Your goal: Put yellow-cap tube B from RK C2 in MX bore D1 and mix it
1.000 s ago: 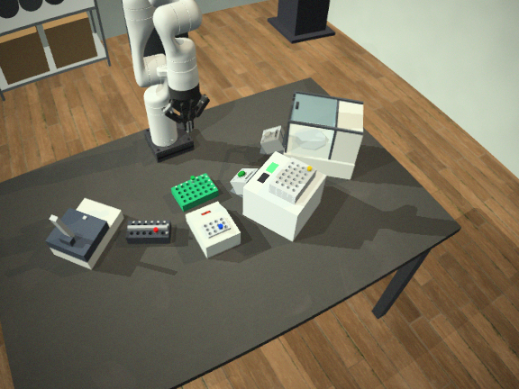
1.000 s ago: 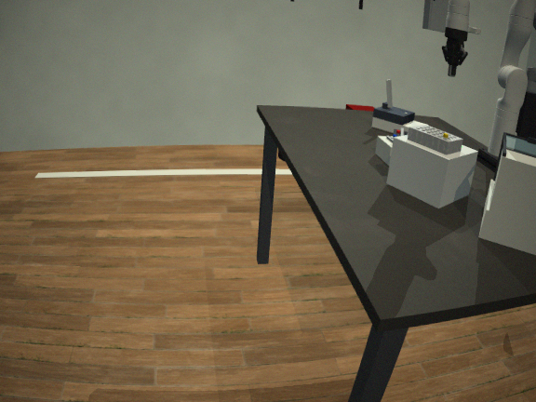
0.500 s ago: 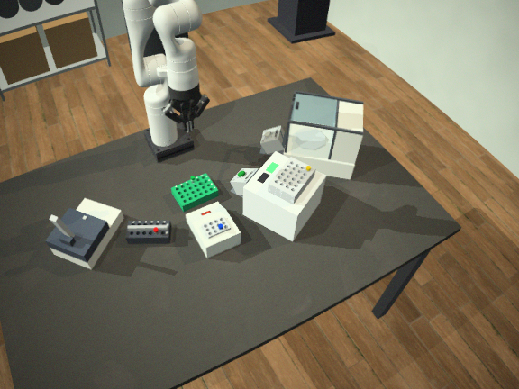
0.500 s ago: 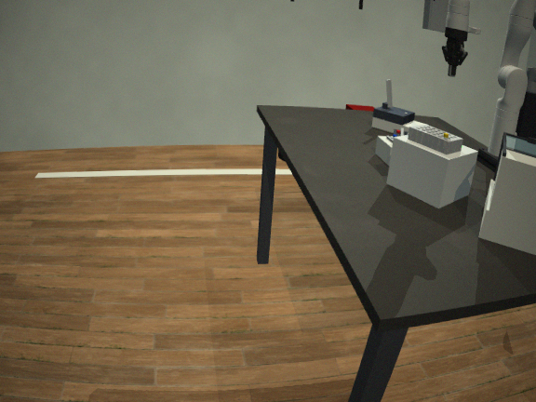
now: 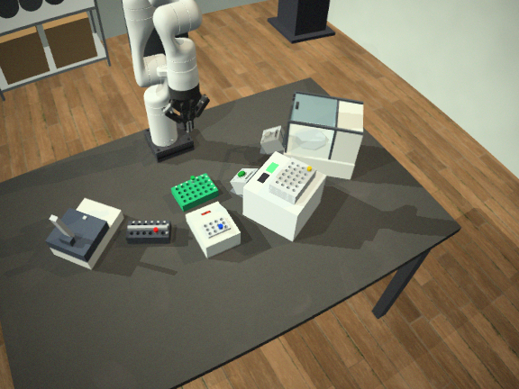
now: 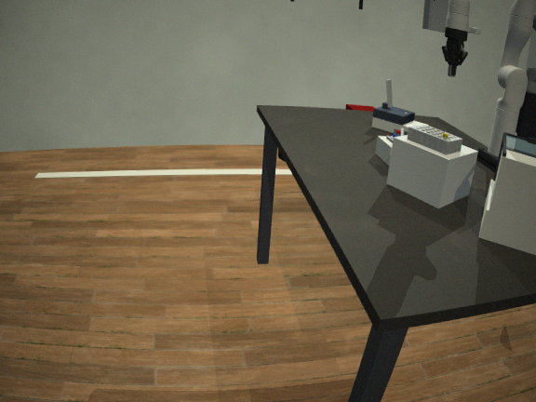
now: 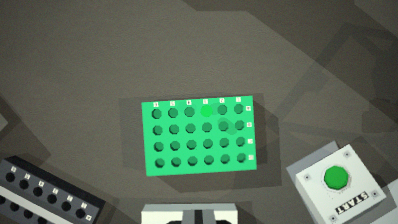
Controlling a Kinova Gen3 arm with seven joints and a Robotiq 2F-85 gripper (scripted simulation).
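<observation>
Top view: arm (image 5: 171, 58) folded upright, empty clenched claw (image 5: 188, 127) pointing down, high above the bench (image 5: 135, 315).

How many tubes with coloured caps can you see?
4: yellow cap in the mixer's block, green cap in the green rack, blue cap in the dry block, red cap in the magnet block. Others may be hidden.

In the top view, the green perforated plastic tube rack (image 5: 195, 192) sits mid-frame; the white box-shaped mixer (image 5: 284, 202) lies to its right; the glass-walled balance (image 5: 325, 133) stands upper right of both.
</observation>
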